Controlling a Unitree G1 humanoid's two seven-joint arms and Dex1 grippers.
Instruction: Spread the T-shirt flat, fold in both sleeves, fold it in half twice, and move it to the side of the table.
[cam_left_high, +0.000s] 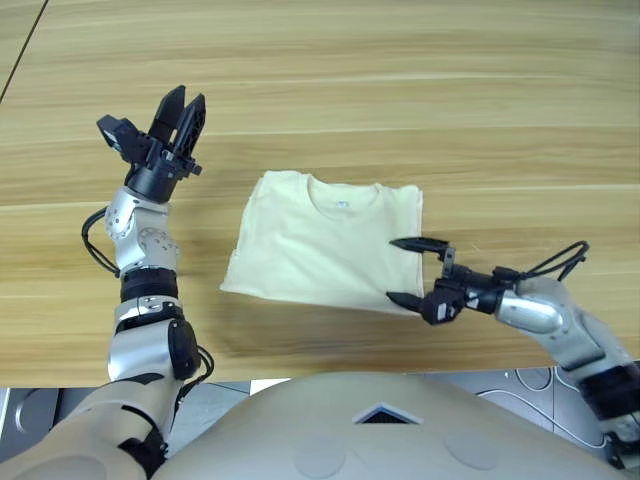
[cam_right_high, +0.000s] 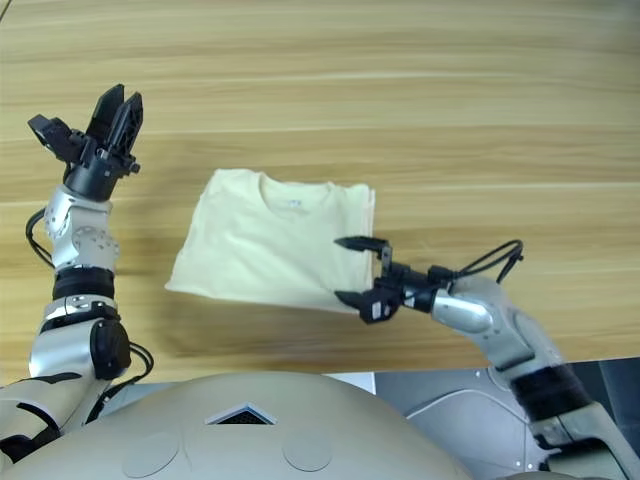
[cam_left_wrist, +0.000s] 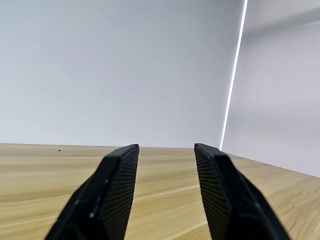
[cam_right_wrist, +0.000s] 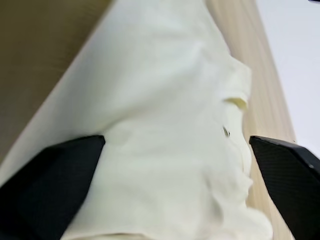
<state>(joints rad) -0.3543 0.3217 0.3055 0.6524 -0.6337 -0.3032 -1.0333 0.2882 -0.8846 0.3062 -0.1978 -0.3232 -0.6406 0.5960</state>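
The shirt (cam_left_high: 320, 240) lies as a compact pale-yellow pad on the bench (cam_left_high: 400, 80), near the robot's edge and about midway between the arms. Its collar (cam_left_high: 340, 203) faces up on the far side, and no sleeve sticks out. It is likely light, soft and limp: thin cloth in several loose layers that will sag, slide over one another and come unfolded if only the top layer is caught. The smooth wood probably lets the whole pad slip when pushed. The better hold looks to be at an edge, pinching the whole stack together, or low against a side so that the pad drags as one. The right edge, where the layers end in a slightly wavy stack, is the nearest place. The right hand (cam_left_high: 392, 269) is there, spread wide, its two fingers (cam_left_high: 418, 243) reaching in over that edge, and the right wrist view shows cloth between them. It grips nothing, and whether the tips touch the cloth cannot be told. The left hand (cam_left_high: 190, 95) is raised off the bench well to the left of the shirt, pointing up and away, its fingers a little apart and holding nothing. Judged from the lie of the pad, the folding seems done or nearly so, and the move to the side is not yet made.
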